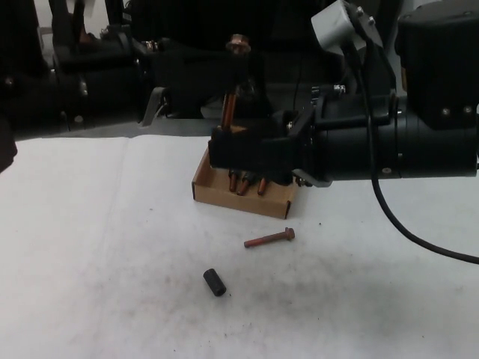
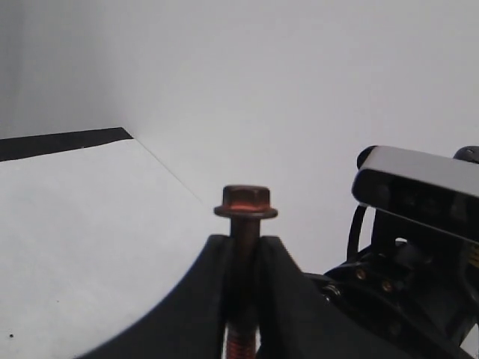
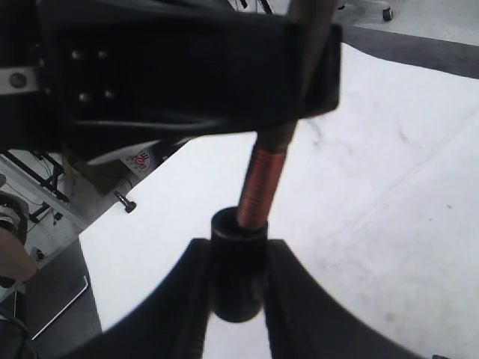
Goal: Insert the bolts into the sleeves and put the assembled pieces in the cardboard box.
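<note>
My left gripper [image 2: 243,295] is shut on the shank of a copper-coloured bolt [image 2: 245,203] held upright, head up. In the high view that bolt [image 1: 231,101] stands above the cardboard box [image 1: 224,196]. My right gripper [image 3: 238,258] is shut on a black sleeve [image 3: 238,280] just beneath it. The bolt's threaded end [image 3: 261,183] enters the sleeve's top opening. In the high view the right gripper [image 1: 233,147] hovers over the box, which holds several bolts [image 1: 245,183]. A loose bolt [image 1: 269,238] and a loose black sleeve [image 1: 215,282] lie on the white bench in front of the box.
The right arm's thick black body [image 1: 389,142] and its cable [image 1: 389,209] cross over the bench's right side. Dark equipment [image 1: 82,60] lines the far edge. Open white bench surface [image 1: 90,247] lies left of the box.
</note>
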Motion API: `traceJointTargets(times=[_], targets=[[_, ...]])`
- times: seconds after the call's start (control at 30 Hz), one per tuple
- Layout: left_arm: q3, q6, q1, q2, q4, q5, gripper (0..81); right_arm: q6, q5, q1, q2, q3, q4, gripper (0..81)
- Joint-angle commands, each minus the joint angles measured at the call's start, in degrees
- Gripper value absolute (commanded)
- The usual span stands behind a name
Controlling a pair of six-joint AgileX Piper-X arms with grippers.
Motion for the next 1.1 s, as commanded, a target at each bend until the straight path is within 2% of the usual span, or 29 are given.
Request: traceJointTargets(times=[0.0,0.5,0.73,0.87,1.07], targets=[[0.02,0.47,-0.02,-0.82,-0.36,1.25,0.8,-0.12,1.4,-0.39,-0.33,-0.93,-2.85,0.3],[0.02,0.47,-0.02,-0.82,-0.36,1.25,0.8,0.74,5.17,-0.95,-0.48,-0.93,-2.85,0.3],[-0.04,5.01,-0.02,-0.82,3.48,1.25,0.8,2.05,6.84,-0.95,-0.48,-0.93,-2.85,0.3],[-0.04,7.18,-0.02,-0.82,8.37,1.25,0.8,2.04,6.2,-0.95,-0.48,-0.93,-2.85,0.3],[-0.04,7.75,-0.02,-0.82,8.26,2.62,0.8,1.11,5.01,-0.95,-0.48,-0.93,-2.85,0.3]])
